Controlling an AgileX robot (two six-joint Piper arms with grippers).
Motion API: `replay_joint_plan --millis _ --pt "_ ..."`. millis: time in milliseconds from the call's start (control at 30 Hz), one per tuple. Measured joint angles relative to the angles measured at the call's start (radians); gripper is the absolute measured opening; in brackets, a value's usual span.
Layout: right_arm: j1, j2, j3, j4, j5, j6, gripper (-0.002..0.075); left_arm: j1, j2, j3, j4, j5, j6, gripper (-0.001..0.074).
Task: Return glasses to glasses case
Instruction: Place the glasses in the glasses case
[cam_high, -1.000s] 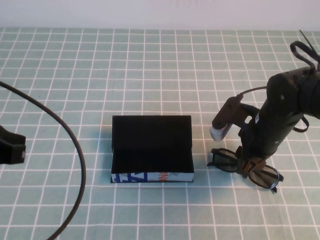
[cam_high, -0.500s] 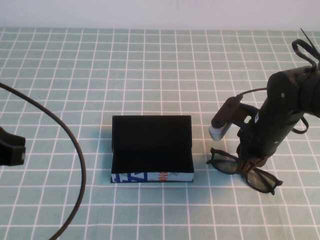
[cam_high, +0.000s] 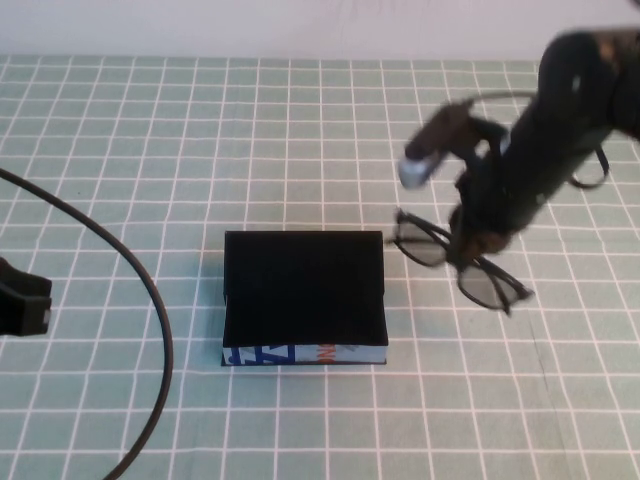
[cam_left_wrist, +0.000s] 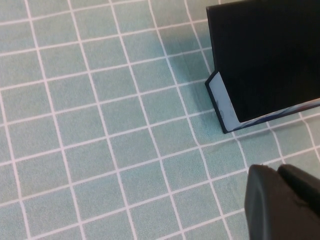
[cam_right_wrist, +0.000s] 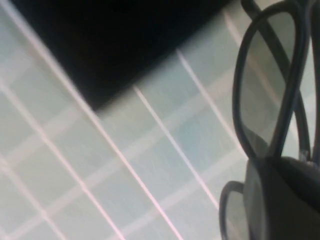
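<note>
Above the worktop (cam_high: 150, 150), just to the right of the case (cam_high: 304, 298), my right gripper (cam_high: 478, 248) has the glasses (cam_high: 455, 265) in the air, its fingers clamped on the frame at about the bridge, with one lens hanging out to each side. I judge them light and stiff, so weight is no worry, but the plastic looks smooth and the lenses would scratch or smear if the fingers rode onto them; the bridge is the sensible hold, since it keeps the pair balanced and off the glass. The frame hangs tilted, the lens farther from the case lower, which I would want levelled before lowering. The case lies open, its black lid standing up at the back and the printed edge toward me, and the glasses look only a little narrower than the hollow, so the fit will be close. My left gripper (cam_left_wrist: 282, 202) is held well above the worktop at the left edge, well away; its fingers are together, with nothing between them.
</note>
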Motion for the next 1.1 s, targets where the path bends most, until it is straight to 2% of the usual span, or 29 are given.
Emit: replay_joint_plan --millis 133,333,600,1100 --pt "0.021 0.0 -0.125 0.128 0.086 -0.095 0.0001 0.0 0.0 0.0 0.0 0.0 0.007 0.0001" --pt "0.115 0.002 -0.256 0.248 0.134 -0.226 0.0001 0.0 0.0 0.0 0.0 0.0 0.036 0.0001" --pt "0.226 0.094 -0.306 0.166 0.14 -0.34 0.0001 0.0 0.0 0.0 0.0 0.0 0.037 0.0001" --pt "0.239 0.259 -0.306 0.141 0.061 -0.399 0.0001 0.0 0.0 0.0 0.002 0.004 0.037 0.0001"
